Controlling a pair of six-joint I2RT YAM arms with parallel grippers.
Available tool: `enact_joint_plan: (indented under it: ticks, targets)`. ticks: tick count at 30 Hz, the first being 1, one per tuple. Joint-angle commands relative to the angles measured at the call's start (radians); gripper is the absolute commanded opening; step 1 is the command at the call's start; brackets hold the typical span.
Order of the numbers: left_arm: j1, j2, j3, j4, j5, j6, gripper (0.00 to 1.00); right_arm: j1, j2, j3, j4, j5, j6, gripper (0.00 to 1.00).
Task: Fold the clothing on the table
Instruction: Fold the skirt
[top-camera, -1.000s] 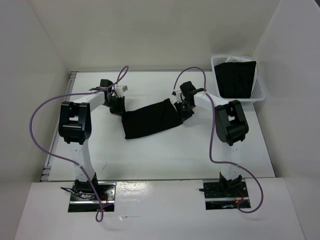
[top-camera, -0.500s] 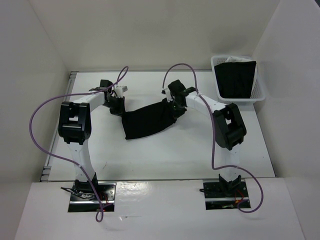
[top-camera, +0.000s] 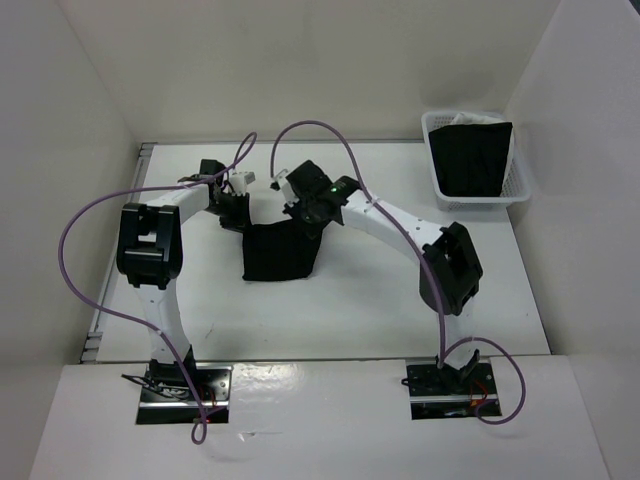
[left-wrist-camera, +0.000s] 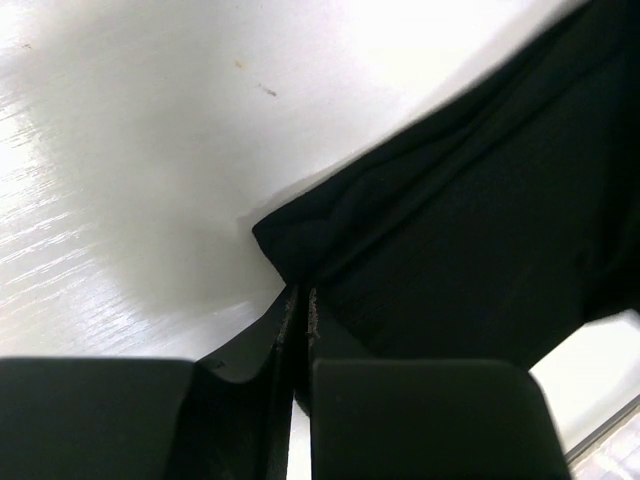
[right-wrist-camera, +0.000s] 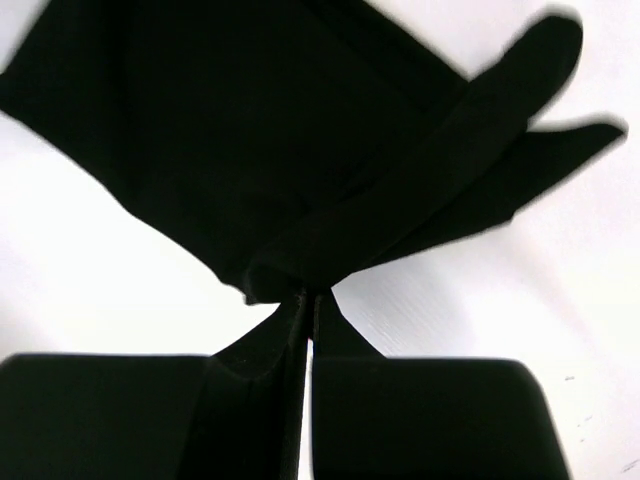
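**Q:** What has moved?

**A:** My right pincer (top-camera: 301, 218) has swung left across the table (top-camera: 380, 300), dragging its end of the clothing (top-camera: 280, 252) with it. A second ago the garment lay stretched out in a long band. Now it is doubled over into a short, squarish patch left of centre.

**Q:** And your grip?

**A:** Both are clenched on fabric. My right wrist view shows the fingertips pinched on a fold of the black cloth, with two flaps trailing off to the right. My left pincer (top-camera: 236, 216) clamps a corner at the garment's far left.

**Q:** How close are the two?

**A:** Near each other, both at the garment's far edge.

**Q:** Anything else around?

**A:** A white basket (top-camera: 521, 178) holding dark cloth (top-camera: 470, 160) stands at the far right, well apart.
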Motion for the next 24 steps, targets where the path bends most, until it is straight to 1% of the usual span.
enact_joint_plan:
  ticks: [1,7,13,18,24]
  targets:
    - [0.007,-0.001,-0.002,-0.003,0.039,0.006,0.03,0.069,0.000,0.089,-0.030,0.027,-0.014,0.00]
    - [0.007,-0.001,-0.002,-0.003,0.048,-0.004,0.03,0.154,0.084,0.208,-0.051,0.050,-0.014,0.00]
    - [0.007,-0.001,-0.002,0.006,0.066,-0.004,0.03,0.209,0.156,0.311,-0.080,0.050,-0.014,0.00]
    - [0.007,-0.001,-0.002,0.006,0.076,-0.004,0.03,0.253,0.216,0.356,-0.090,0.073,-0.014,0.00]
    - [0.007,-0.001,-0.011,0.006,0.085,-0.004,0.03,0.281,0.288,0.471,-0.112,0.073,-0.014,0.00]
